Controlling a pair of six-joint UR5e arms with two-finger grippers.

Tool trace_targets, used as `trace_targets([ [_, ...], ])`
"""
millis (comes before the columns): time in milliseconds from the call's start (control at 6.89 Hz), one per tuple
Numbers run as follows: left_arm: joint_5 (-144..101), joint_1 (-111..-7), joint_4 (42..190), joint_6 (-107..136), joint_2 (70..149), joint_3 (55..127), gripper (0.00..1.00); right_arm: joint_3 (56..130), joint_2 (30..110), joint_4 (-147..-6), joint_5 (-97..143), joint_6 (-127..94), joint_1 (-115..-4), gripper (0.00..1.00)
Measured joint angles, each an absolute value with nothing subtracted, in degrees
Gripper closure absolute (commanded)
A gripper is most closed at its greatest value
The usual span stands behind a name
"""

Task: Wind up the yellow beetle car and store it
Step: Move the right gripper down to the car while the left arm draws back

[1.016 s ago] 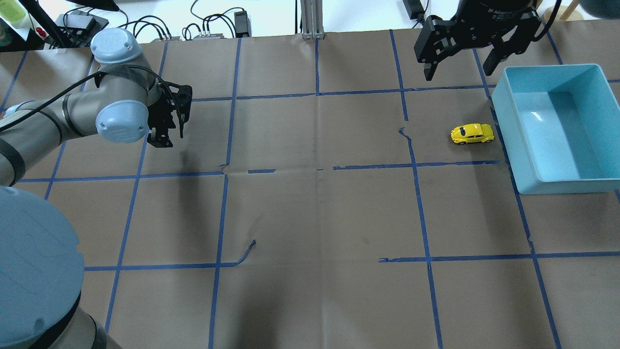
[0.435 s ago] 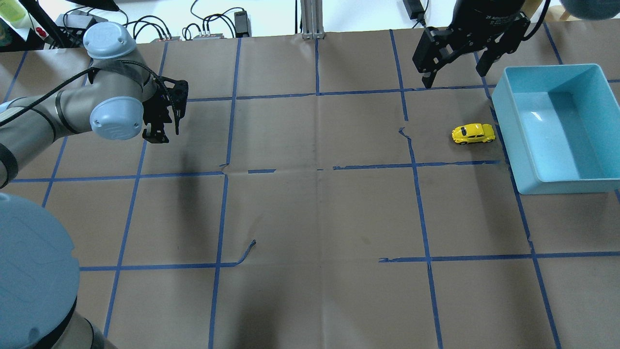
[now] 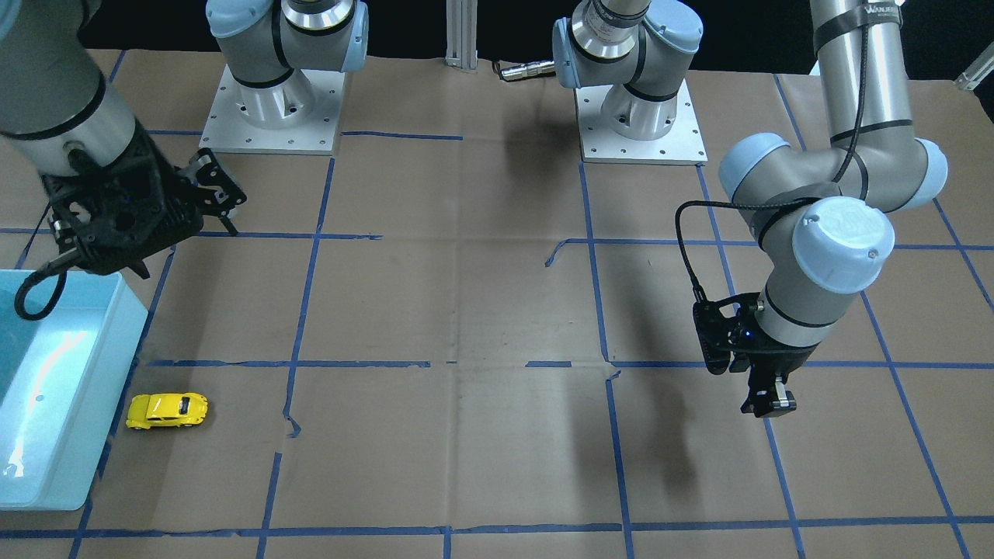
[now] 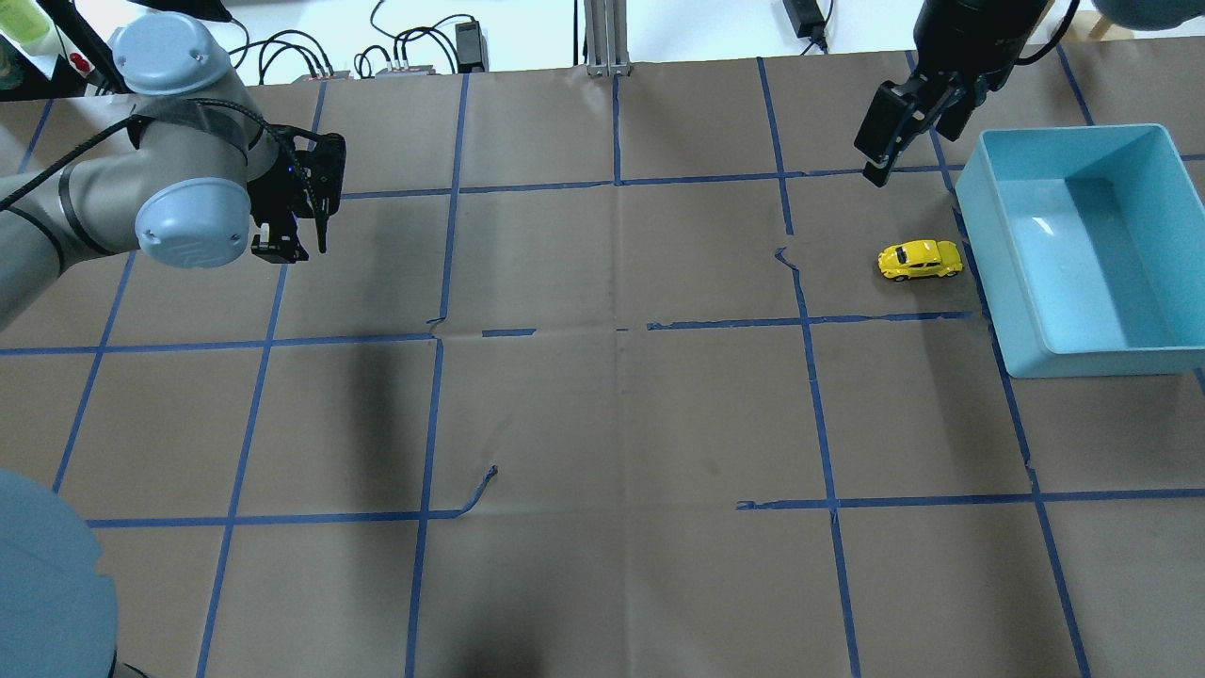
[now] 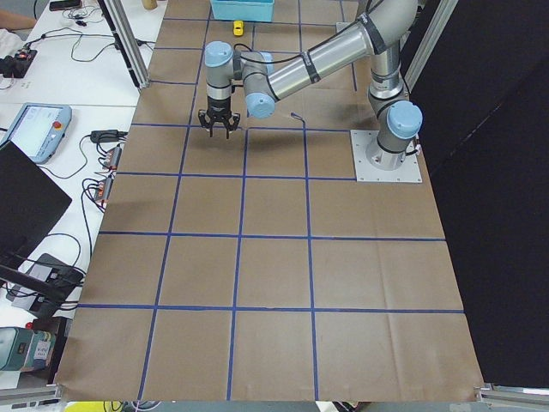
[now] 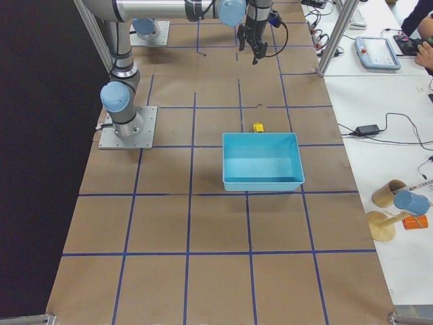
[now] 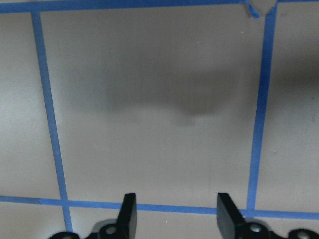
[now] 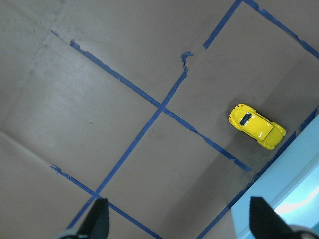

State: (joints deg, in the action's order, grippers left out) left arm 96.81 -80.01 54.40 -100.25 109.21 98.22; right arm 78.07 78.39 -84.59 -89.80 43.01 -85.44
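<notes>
The yellow beetle car (image 4: 921,260) stands on its wheels on the brown paper, just left of the light blue bin (image 4: 1092,363). It also shows in the front view (image 3: 167,410) and in the right wrist view (image 8: 256,126). My right gripper (image 4: 894,155) hangs above the table on my side of the car, near the bin's near left corner. It is open and empty, with its fingers wide apart in the right wrist view (image 8: 180,221). My left gripper (image 4: 301,247) is open and empty over the far left of the table, and nothing lies between its fingertips in the left wrist view (image 7: 177,211).
The bin (image 3: 78,404) holds nothing that I can see. Blue tape lines form a grid on the paper, with a few loose ends (image 4: 480,490). Both arm bases (image 3: 268,116) stand at the robot's side of the table. Cables and boxes lie past the far edge (image 4: 405,56).
My right gripper has turned about its wrist and shifted slightly right, so it now shows edge-on. My left arm has risen. The car has not moved.
</notes>
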Motion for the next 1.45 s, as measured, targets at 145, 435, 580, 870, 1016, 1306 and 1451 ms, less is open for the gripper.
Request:
trace_targets([
  [145, 96.47, -80.04, 56.82, -99.41, 106.90, 97.97, 0.37, 78.07, 76.71, -85.09, -89.66, 52.37, -83.33, 0.00],
  [435, 95.94, -80.10, 63.89, -89.88, 101.59, 97.08, 0.24, 78.14, 72.30, -87.71, -89.49, 70.92, -79.22, 0.00],
  [580, 95.55, -80.31, 65.45, -80.00, 100.41, 96.74, 0.18, 78.58, 70.23, -89.92, -89.43, 77.09, -77.94, 0.00],
  [870, 92.71, -81.18, 65.79, -54.51, 99.85, 95.95, 0.13, 83.63, 67.82, -100.42, -89.47, 86.14, -77.01, 0.00],
  [1016, 91.87, -81.37, 65.78, -43.45, 99.60, 95.51, 0.11, 87.66, 67.43, -107.65, -89.68, 90.74, -76.89, 0.00],
  [1306, 91.66, -81.69, 66.07, -23.70, 98.99, 93.69, 0.05, 92.34, 65.30, -117.15, -90.65, 102.38, -76.80, 0.01],
  [1451, 91.74, -81.92, 67.07, -16.69, 98.20, 92.83, 0.05, 92.96, 63.84, -118.60, -91.60, 107.22, -76.78, 0.02],
])
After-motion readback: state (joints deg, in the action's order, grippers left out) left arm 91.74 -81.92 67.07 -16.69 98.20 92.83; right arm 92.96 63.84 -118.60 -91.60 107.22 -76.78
